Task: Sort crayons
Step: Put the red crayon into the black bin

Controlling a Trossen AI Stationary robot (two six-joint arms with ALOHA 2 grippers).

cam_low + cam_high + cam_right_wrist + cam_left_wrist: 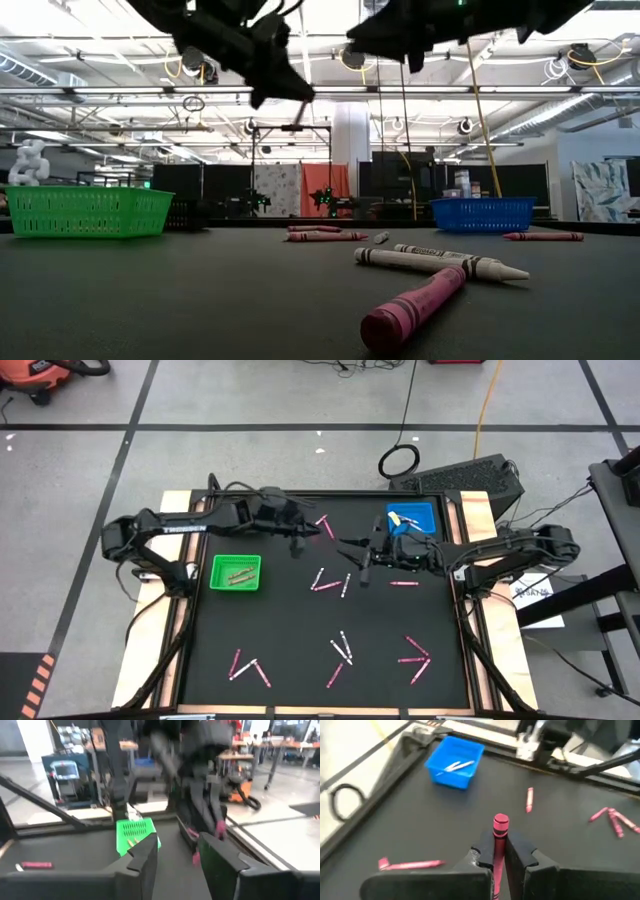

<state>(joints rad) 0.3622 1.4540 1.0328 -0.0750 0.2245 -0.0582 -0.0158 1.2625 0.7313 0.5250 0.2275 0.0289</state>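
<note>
Left hand [496,862]: fingers clamped on one pink crayon [499,832], raised above the black worktop [300,620] near its far edge. Right hand [357,552]: fingers apart, empty, beside the blue basket [412,516]. Remaining crayons [340,650] lie scattered on the worktop

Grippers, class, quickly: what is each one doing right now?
Left gripper: jaws shut on a thin pink stick-shaped crayon, raised above the table.
Right gripper: jaws open, holding nothing.
</note>
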